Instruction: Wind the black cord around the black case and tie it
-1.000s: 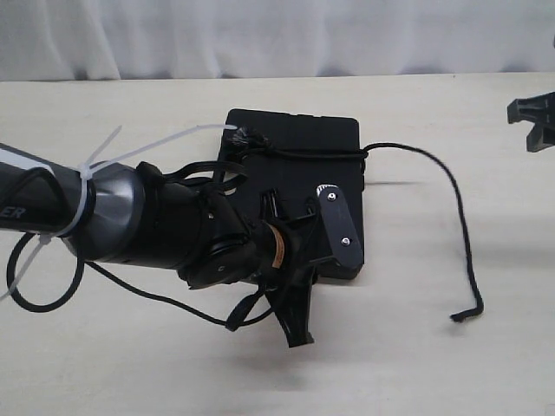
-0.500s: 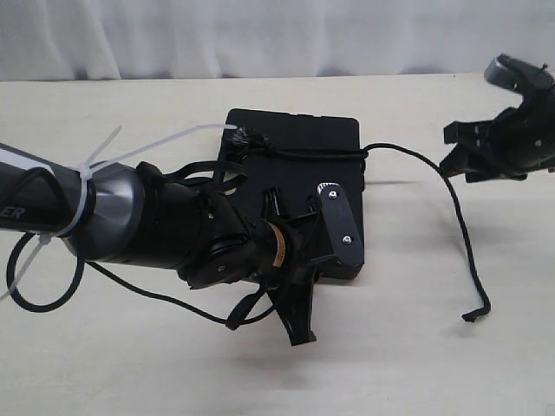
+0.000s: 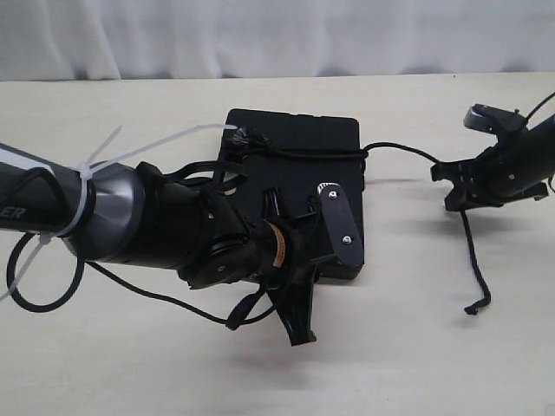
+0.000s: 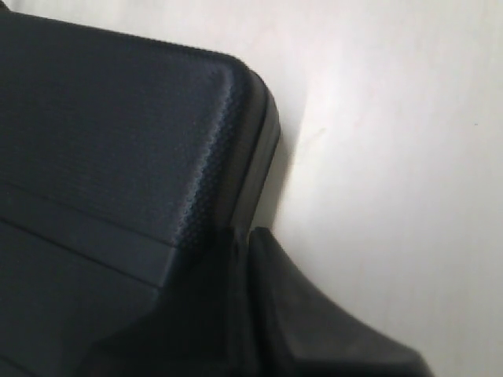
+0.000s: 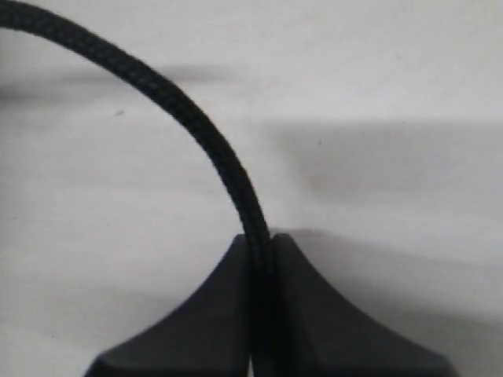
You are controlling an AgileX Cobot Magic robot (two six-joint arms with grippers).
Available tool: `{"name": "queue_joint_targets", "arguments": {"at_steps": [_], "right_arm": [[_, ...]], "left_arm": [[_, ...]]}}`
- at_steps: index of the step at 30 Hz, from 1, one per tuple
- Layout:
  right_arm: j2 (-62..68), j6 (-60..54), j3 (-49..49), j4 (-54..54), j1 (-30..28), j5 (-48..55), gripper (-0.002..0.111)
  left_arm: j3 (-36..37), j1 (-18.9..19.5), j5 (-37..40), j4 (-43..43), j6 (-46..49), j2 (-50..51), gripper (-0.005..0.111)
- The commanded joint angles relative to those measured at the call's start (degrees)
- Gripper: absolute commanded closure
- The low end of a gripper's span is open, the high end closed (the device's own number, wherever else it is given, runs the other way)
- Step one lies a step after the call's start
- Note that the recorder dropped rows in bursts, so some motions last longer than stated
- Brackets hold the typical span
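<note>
Nearest the camera, the left gripper (image 4: 242,259) reaches in over the near corner of the flat, matte black rectangular plastic case (image 3: 295,130). Its fingers are pressed together with nothing visible between them, and the tips rest at the case's rounded corner, apparently pinning it to the pale tabletop (image 3: 173,373).

One strand of the long, thin black braided cord (image 3: 475,260) lies across the far part of the case lid. It leaves the case's right edge and runs out over the table. Beside the case on that side, the right gripper (image 3: 455,186) pinches the cord between closed fingers. The free tail hangs below the grip, and its knotted tip lies on the table toward the near side.

Beyond the case's far edge there is only bare table and a white curtain (image 3: 277,35).

The likely risks:
- The thin cord could slide through the pinch once tension comes on.
- A hard pull could drag or pivot the case under the left fingertips.
- The strand on the lid could slip off the far corner if the pull runs too flat.
- The left arm covers the near half of the case, so a wrap carried that way could snag on it.
</note>
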Motion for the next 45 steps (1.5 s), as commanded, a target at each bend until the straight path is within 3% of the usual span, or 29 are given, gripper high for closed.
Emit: {"name": "queue_joint_targets", "arguments": {"at_steps": [1, 8, 13, 18, 25, 28, 39, 45], "right_arm": [[-0.2, 6.2, -5.7, -12.4, 0.1, 5.2, 0.104], [-1.2, 34.5, -6.8, -60.6, 8.6, 9.8, 0.104], [-1.0, 41.3, -6.7, -80.7, 16.1, 14.7, 0.104], [0.2, 36.2, -6.7, -85.3, 19.6, 16.4, 0.102], [4.0, 32.6, -6.7, -85.8, 19.7, 19.7, 0.065], [5.8, 32.9, -6.7, -87.5, 19.7, 22.3, 0.054], [5.7, 40.5, -6.7, -88.5, 19.8, 22.7, 0.054], [3.8, 59.3, -6.7, -103.9, 19.7, 32.5, 0.073]], "left_arm": [[0.0, 0.0, -1.0, -0.3, -0.3, -0.1, 0.107], [0.0, 0.0, -1.3, -0.1, -0.3, -0.1, 0.107], [0.0, 0.0, -1.3, 0.0, -0.3, -0.1, 0.107], [0.0, 0.0, -1.1, 0.0, -0.3, -0.1, 0.107], [0.0, 0.0, -1.0, 0.0, -0.3, -0.1, 0.107], [0.0, 0.0, -1.0, 0.0, -0.3, -0.1, 0.107], [0.0, 0.0, -1.0, 0.0, -0.3, -0.1, 0.107], [0.0, 0.0, -0.9, 0.0, -0.3, -0.1, 0.107]]}}
